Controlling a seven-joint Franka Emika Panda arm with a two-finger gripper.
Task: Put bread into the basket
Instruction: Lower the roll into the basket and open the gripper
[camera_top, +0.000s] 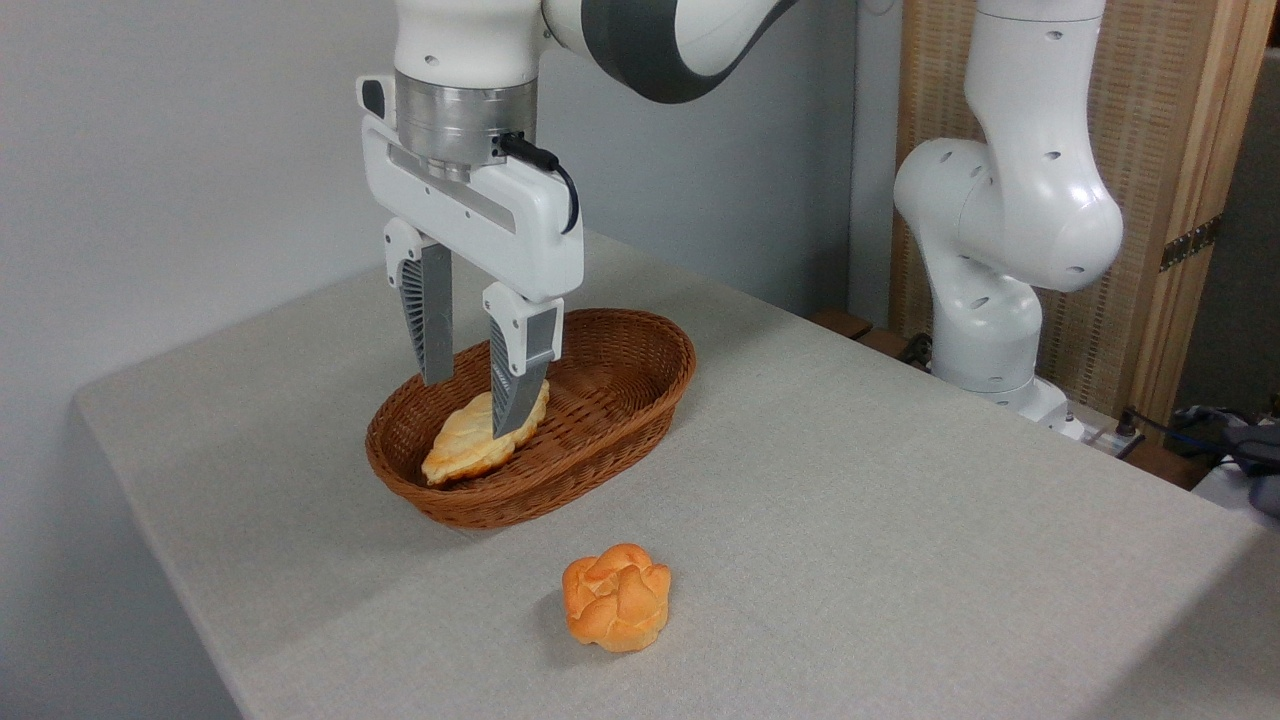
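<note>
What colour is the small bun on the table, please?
Orange bun, darker than the pale bread; fixed camera view.

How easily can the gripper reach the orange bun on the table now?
Probably yes: the orange bun lies alone on the table, clear of the basket, with nothing above it; the gripper is open.

Arm bent overhead, tool (476, 405) pointing down, fingers spread apart.
</note>
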